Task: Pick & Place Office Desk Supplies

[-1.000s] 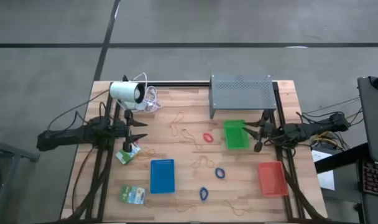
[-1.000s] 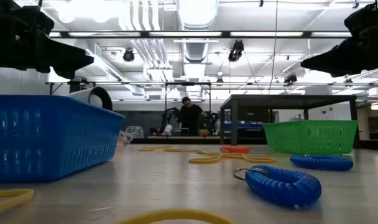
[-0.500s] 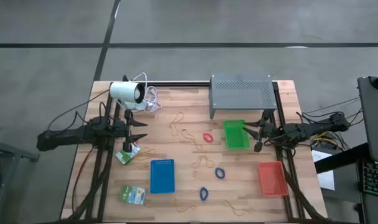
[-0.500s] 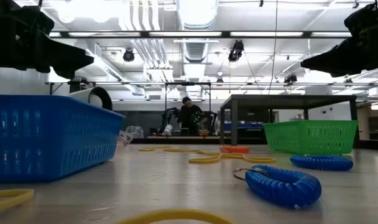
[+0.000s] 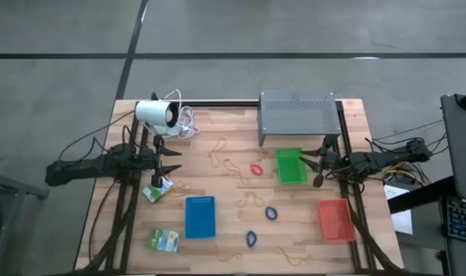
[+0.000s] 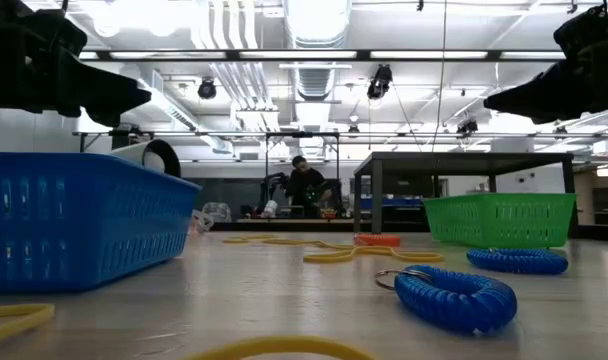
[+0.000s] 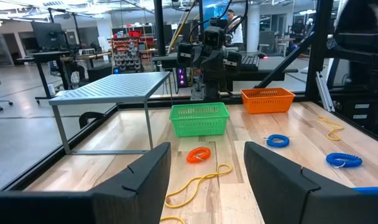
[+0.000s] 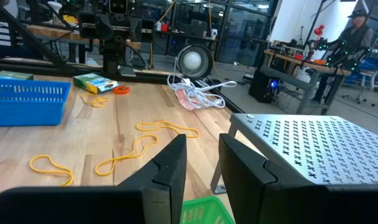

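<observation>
The left claw (image 5: 175, 162) hangs over the left side of the wooden table (image 5: 218, 123) with its two fingers wide apart and nothing between them. A green-and-white packet (image 5: 158, 189) lies on the wood just below it, about midway between the table's front and back. A second packet (image 5: 164, 240) lies farther off, at the front left corner beside the blue tray (image 5: 200, 217). The right claw (image 5: 314, 165) hangs on the right side, right next to the green tray (image 5: 290, 166). Its fingers are only a little apart and it holds nothing. A small red loop (image 5: 256, 169) lies on the wood on the other side of the green tray. Two blue loops (image 5: 271, 213) lie nearer the front, between the blue tray and the red tray (image 5: 335, 219). Thin yellow rubber bands (image 5: 218, 157) are scattered across the middle, well apart from both claws
</observation>
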